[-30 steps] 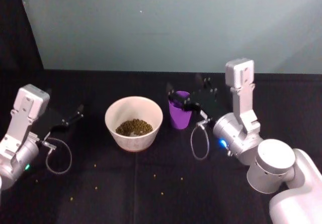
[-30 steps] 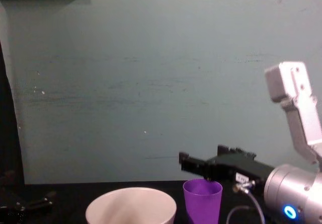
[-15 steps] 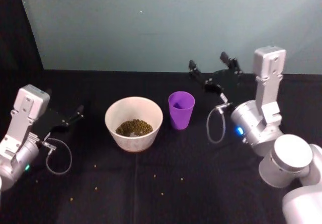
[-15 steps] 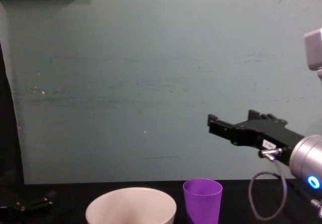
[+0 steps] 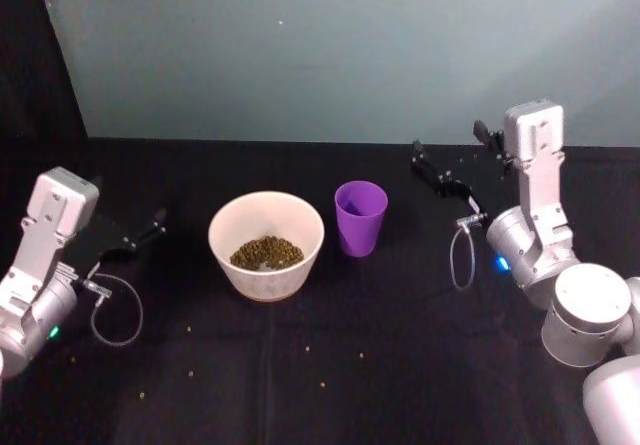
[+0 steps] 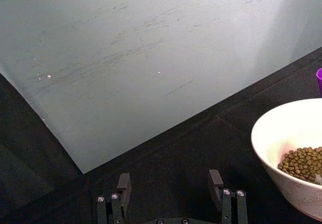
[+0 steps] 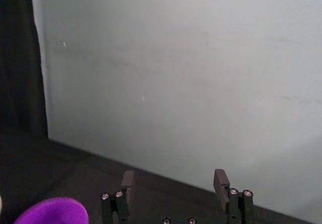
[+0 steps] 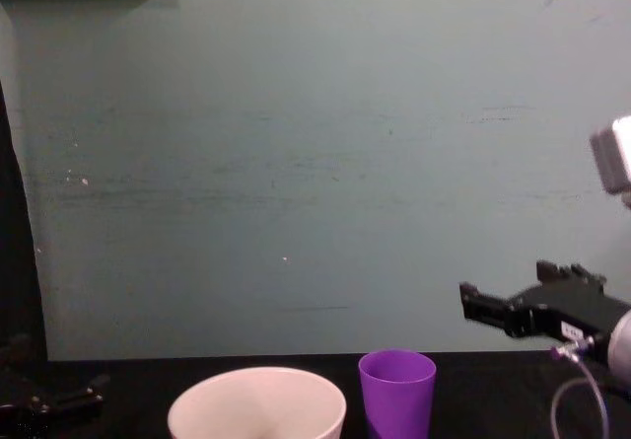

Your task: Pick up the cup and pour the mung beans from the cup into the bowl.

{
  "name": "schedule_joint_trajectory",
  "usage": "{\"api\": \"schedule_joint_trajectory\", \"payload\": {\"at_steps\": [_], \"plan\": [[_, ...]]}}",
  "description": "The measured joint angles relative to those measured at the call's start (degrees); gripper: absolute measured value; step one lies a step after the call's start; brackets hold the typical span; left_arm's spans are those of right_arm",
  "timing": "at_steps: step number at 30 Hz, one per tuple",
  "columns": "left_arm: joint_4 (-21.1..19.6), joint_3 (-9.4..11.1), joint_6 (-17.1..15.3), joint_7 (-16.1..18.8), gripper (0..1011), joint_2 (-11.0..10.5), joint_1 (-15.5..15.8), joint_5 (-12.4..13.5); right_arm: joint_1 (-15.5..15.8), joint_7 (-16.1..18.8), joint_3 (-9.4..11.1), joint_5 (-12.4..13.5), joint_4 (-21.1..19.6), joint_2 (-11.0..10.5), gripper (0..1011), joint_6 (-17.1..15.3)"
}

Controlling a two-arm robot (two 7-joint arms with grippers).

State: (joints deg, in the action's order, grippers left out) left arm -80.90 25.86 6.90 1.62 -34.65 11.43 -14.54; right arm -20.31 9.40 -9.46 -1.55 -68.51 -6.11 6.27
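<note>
Cup point(image 5: 361, 217) stands upright just right of the bowl point(image 5: 266, 244), free of the right gripper point(image 5: 448, 161), which hangs wide and empty to its right. Mung beans point(image 5: 267, 253) lie in the bowl; pour looks done. Left gripper point(image 5: 140, 235) idle far left, spread.

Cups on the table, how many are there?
1. The purple cup stands upright just right of the bowl, apart from it. Nothing seems to hide another.

open space above cup point(image 5: 360, 217)
</note>
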Motion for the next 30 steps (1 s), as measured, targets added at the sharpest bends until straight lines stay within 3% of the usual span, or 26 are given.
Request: {"api": "schedule_joint_trajectory", "payload": {"at_steps": [8,17,30], "plan": [[0.00,0.00,0.00,0.00,1011,0.00,0.00,0.00,-0.16,-1.83,-1.10,-2.43,3.64,-0.32,1003,-0.89],[0.00,0.00,0.00,0.00,1012,0.00,0.00,0.00,1.26,-3.73,-1.73,-4.98,2.15,-0.55,1002,-2.29],[0.00,0.00,0.00,0.00,1011,0.00,0.00,0.00,1.25,-3.74,-1.67,-4.79,2.24,-0.52,1003,-2.30]]}}
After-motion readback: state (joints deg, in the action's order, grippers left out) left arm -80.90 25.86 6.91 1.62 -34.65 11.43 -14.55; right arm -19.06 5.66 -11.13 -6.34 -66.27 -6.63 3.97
